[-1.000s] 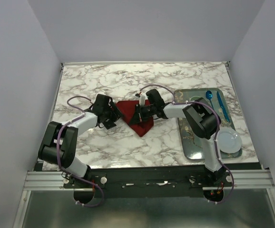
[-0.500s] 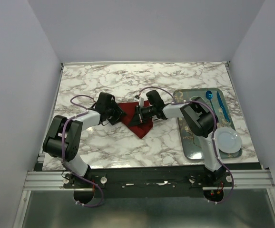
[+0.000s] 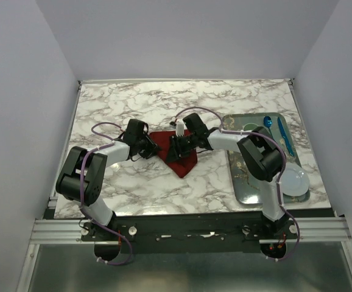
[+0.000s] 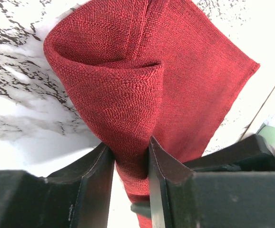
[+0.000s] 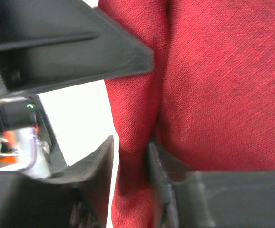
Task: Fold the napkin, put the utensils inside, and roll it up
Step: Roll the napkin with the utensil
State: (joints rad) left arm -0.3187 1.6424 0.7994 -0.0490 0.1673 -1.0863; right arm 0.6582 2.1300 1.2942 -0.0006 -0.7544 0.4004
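Observation:
The dark red napkin (image 3: 183, 160) lies folded to a point on the marble table (image 3: 133, 182), between my two arms. My left gripper (image 3: 155, 148) is shut on a raised fold at the napkin's left edge; in the left wrist view the cloth (image 4: 175, 71) is pinched between both fingers (image 4: 99, 180). My right gripper (image 3: 174, 148) is opening on a fold of the napkin (image 5: 223, 85) just to the right of it, and the cloth runs down between its fingers (image 5: 97, 175). The two grippers are nearly touching. No gold utensils show in any view.
A metal tray (image 3: 243, 182) lies at the right of the table. It holds a blue spoon (image 3: 267, 121), a second blue utensil (image 3: 284, 137) and a white plate (image 3: 295, 180). The left gripper's finger (image 5: 80, 42) fills the top left of the right wrist view.
My left gripper has moved right onto the napkin's left edge. My right gripper has barely moved.

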